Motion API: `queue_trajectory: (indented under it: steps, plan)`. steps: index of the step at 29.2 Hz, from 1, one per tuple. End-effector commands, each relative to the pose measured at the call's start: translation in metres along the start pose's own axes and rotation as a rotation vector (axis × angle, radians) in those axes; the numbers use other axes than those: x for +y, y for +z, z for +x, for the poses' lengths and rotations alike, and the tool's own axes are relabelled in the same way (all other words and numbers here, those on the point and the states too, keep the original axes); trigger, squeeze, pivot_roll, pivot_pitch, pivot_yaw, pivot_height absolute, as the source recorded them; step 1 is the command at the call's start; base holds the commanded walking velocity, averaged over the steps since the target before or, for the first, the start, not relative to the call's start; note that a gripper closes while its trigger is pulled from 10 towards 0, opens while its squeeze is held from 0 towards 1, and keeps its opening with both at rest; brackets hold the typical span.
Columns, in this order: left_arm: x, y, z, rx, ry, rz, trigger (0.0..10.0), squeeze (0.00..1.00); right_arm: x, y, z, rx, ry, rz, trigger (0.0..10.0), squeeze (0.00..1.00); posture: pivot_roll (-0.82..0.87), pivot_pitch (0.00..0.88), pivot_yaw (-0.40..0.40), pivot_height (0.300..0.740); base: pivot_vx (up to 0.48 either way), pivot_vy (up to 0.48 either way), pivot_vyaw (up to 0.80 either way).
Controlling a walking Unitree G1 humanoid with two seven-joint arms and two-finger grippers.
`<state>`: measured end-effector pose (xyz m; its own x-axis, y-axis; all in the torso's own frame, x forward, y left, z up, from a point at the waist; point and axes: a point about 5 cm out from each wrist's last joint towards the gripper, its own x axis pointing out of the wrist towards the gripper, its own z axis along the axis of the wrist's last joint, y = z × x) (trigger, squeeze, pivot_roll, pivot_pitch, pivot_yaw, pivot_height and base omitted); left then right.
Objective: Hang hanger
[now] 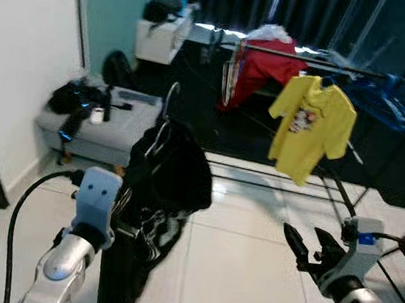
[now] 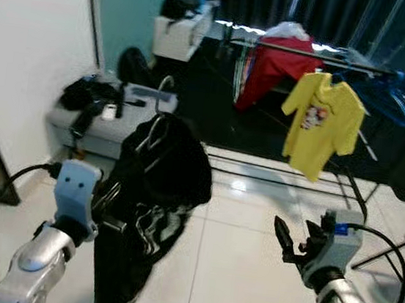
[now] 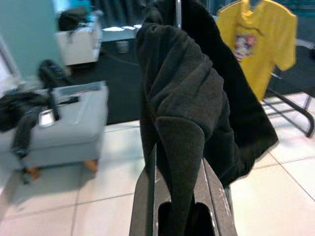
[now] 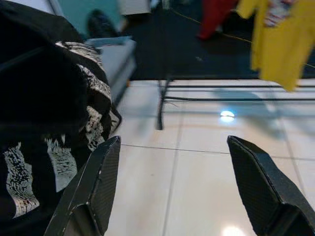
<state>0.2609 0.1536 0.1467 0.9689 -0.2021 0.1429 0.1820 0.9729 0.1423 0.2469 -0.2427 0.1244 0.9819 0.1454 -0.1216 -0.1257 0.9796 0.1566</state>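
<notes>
Head view: the left gripper [image 1: 125, 208], at 7 o'clock, is closed on a black garment [image 1: 164, 191] draped over a hanger [image 1: 167, 106]. The right gripper [image 1: 304, 253] waits at 5 o'clock, fingers spread and empty. A clothes rack [image 1: 303, 57] stands at 1 o'clock, well apart.

Left wrist view: fingers pinch dark cloth.

Right wrist view: open fingers over tiles.

The carrying step seems in hand; next, approach the rack and raise the hook over its rail.

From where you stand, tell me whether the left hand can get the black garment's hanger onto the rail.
Probably not yet. The left hand holds the black garment on its hanger, but the rail stands well beyond, across open tile floor. Nothing blocks the way.
</notes>
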Motion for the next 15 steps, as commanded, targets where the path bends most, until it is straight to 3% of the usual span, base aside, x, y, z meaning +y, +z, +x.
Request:
queue_trajectory:
  steps: [1, 15]
  plan:
    - [-0.008, 0.015, 0.007, -0.082, -0.044, 0.013, 10.0, 0.0, -0.005, -0.001, -0.002, 0.009, -0.027, -0.005, 10.0, 0.0, -0.13, 0.0, -0.044, 0.74, 0.48, 0.0, -0.8]
    - [-0.026, 0.02, 0.01, -0.082, -0.097, -0.028, 10.0, 0.0, -0.004, 0.0, 0.003, 0.002, -0.017, 0.002, 10.0, 0.0, -0.13, 0.0, -0.035, 0.74, 0.48, 0.0, -0.8]
